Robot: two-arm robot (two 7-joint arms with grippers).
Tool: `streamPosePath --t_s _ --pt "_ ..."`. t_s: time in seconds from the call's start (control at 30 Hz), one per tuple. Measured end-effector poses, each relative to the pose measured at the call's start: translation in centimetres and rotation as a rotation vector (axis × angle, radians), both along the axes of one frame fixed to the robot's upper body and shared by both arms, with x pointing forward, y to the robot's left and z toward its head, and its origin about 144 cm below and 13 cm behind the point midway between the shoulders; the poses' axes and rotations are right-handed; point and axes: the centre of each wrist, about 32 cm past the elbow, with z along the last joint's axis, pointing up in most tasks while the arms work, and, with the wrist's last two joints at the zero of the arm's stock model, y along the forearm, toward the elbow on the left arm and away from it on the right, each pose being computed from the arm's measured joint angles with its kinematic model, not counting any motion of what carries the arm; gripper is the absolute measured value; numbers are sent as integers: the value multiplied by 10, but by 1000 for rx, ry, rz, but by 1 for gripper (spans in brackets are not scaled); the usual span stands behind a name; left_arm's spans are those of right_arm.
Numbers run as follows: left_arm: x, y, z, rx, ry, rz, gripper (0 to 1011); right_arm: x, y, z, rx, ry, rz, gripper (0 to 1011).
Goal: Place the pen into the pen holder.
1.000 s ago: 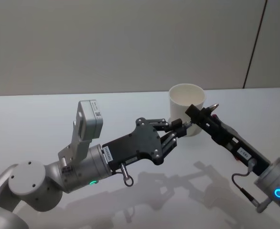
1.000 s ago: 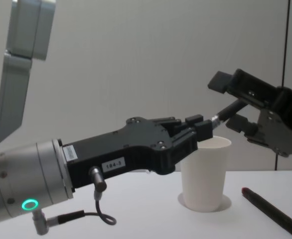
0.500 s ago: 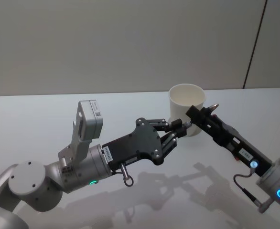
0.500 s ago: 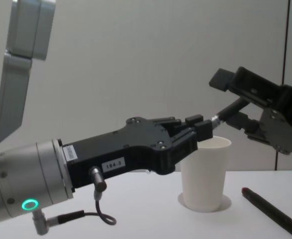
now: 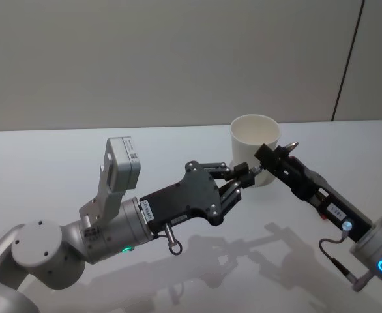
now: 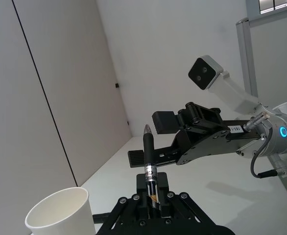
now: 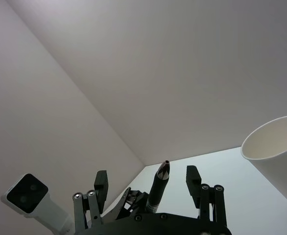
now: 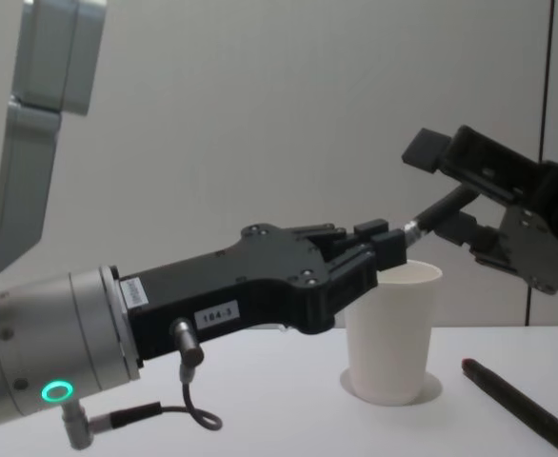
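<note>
left arm pose: comes in from the lower left in the head view, forearm stretched out low over the table (image 5: 60, 156). The left gripper (image 5: 245, 173) points mostly right and a bit forward.
left gripper state: clamped on the pen (image 6: 148, 159), which sticks straight out past its fingertips, tip pointing away from the wrist.
right arm pose: reaches in from the lower right and angles back toward the left arm. The right gripper (image 8: 443, 195) is nose to nose with the left gripper and sits a little higher.
right gripper state: spread wide, one finger on each side of the pen's free end, and as far as I can see not pinching it.
pen holder (image 5: 255, 140): white paper cup, upright on the table, just past the left gripper's fingertips and below the right gripper. The held pen is above rim height, none of it inside.
writing: the white sticker (image 8: 217, 313) on the left gripper's body reads "184-3" in the chest view. The other small labels on both grippers and the printed band on the pen are too small to read.
counts: 2 pens, one being the held one and the other a spare pen (image 8: 517, 405), dark with red ends, lying flat on the table under the right gripper. Also 1 cup and 2 grippers.
</note>
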Motion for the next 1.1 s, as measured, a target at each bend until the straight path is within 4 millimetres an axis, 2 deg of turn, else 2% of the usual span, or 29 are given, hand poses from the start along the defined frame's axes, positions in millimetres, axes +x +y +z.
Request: streamPosePath --t_s 0.9,1.03,1.1 --pt "0 0 0 0 0 0 129 4 2 1 -3 -2 12 999" --pt "0 0 0 0 0 0 130 5 3 1 -3 -3 14 884" --pt "0 0 0 0 0 0 129 5 3 1 -3 -3 14 867"
